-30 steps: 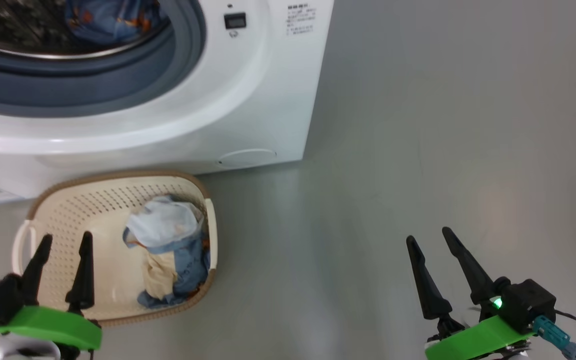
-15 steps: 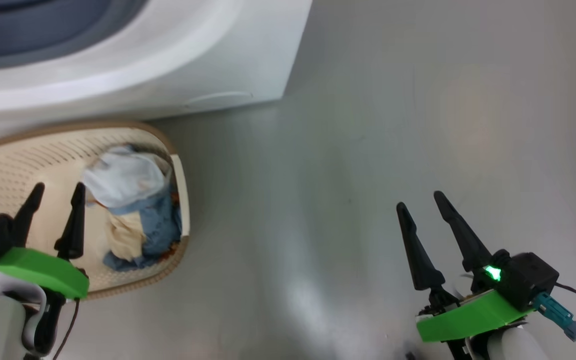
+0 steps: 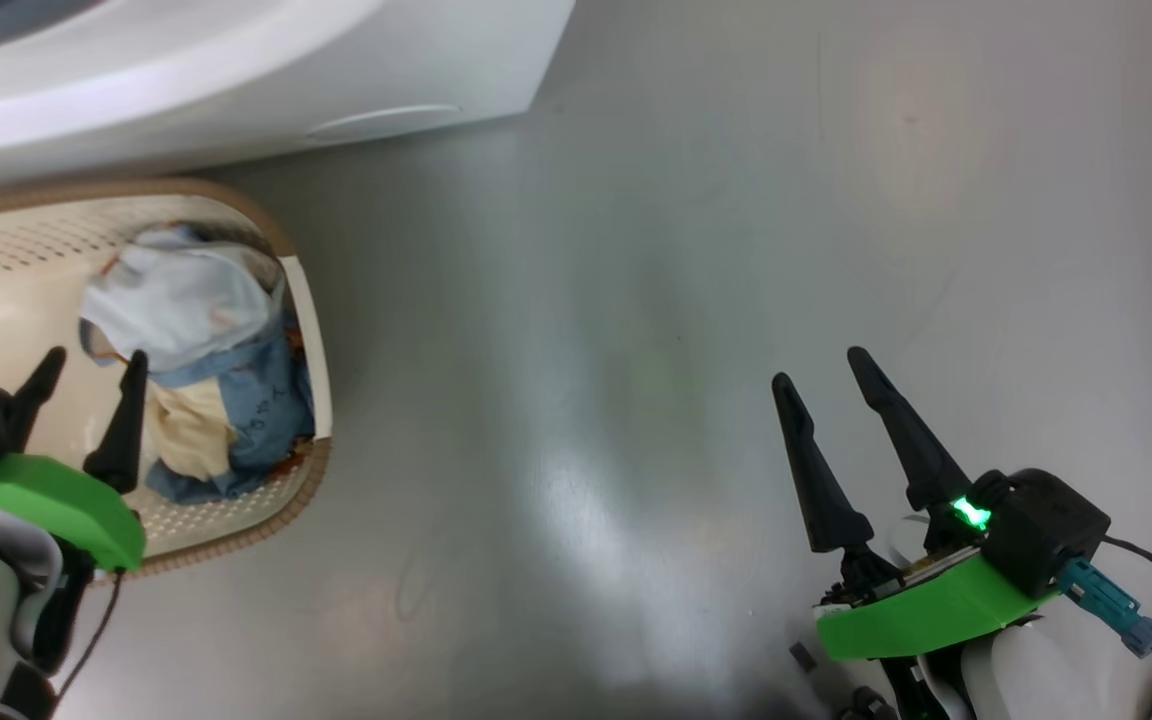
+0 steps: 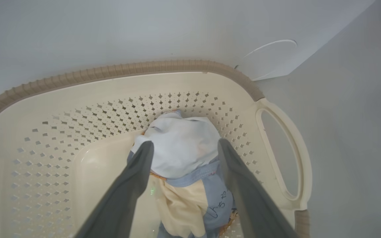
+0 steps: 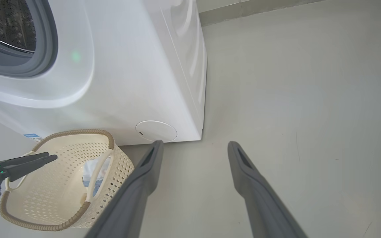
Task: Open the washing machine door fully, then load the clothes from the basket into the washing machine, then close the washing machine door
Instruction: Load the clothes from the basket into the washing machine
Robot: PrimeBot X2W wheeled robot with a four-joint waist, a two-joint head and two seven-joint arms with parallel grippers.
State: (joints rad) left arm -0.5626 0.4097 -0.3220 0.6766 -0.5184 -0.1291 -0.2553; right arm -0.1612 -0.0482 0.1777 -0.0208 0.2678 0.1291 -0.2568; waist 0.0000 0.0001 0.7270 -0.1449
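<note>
The cream basket (image 3: 304, 330) with its brown rim stands on the floor against the white washing machine (image 3: 236, 70). The clothes (image 3: 196, 370) lie piled at its right end: a pale white-blue piece on top, blue and cream pieces below. My left gripper (image 3: 94, 357) hangs open over the basket, just left of the pile; in the left wrist view its fingers (image 4: 134, 178) frame the clothes (image 4: 180, 148) without touching. My right gripper (image 3: 819, 364) is open above bare floor, far to the right. The drum opening (image 5: 8, 26) stands uncovered; the washing machine door is out of view.
Grey floor (image 3: 636, 300) stretches to the right of the machine and basket. A round white flap (image 5: 156, 131) sits low on the machine's front corner. The basket's side handle (image 4: 284, 158) faces the open floor.
The head camera has tilted down and right, so machine and basket slid up-left. My left gripper has shifted closer to the clothes pile. Both grippers stay open.
</note>
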